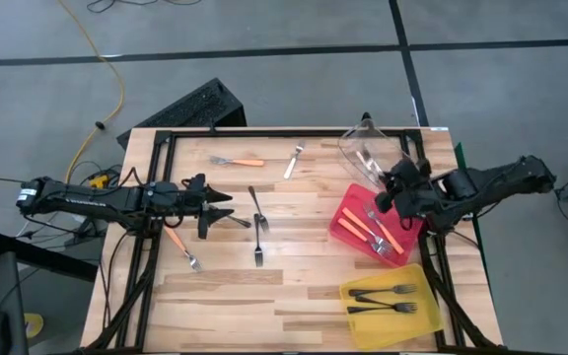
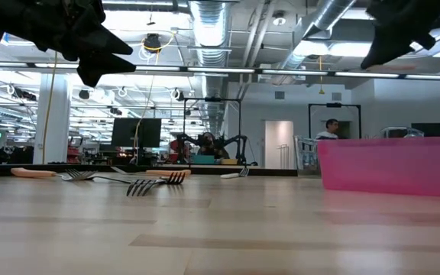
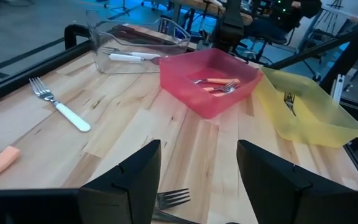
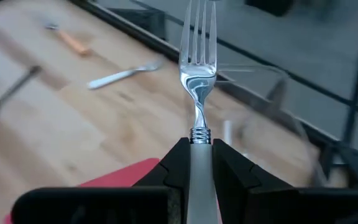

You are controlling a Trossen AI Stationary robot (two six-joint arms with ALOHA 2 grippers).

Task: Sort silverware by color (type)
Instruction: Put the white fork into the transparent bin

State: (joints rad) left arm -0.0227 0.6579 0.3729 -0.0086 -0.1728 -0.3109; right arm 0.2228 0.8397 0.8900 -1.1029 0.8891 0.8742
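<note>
Silverware: forks are lying scattered over the wooden counter and partly sitting in three bins at its right side.
Right end effector: it's clamping a pale-handled fork by the handle, tines pointing straight out from the fingers, hovering between the clear bin and the red bin.
Left end effector: it's hanging with its fingers partly open and gripping nothing, over the left-middle of the counter, right by a black fork.
Red bin contents: orange-handled forks are resting inside.
Yellow bin: black forks are lying in it, near the front right corner.
Clear bin contents: pale forks are sitting in it; can't really count them.
Loose on counter: an orange-handled fork and a pale fork are lying near the far edge, two more black forks are lying mid-counter, and an orange one is lying just below the left arm.
</note>
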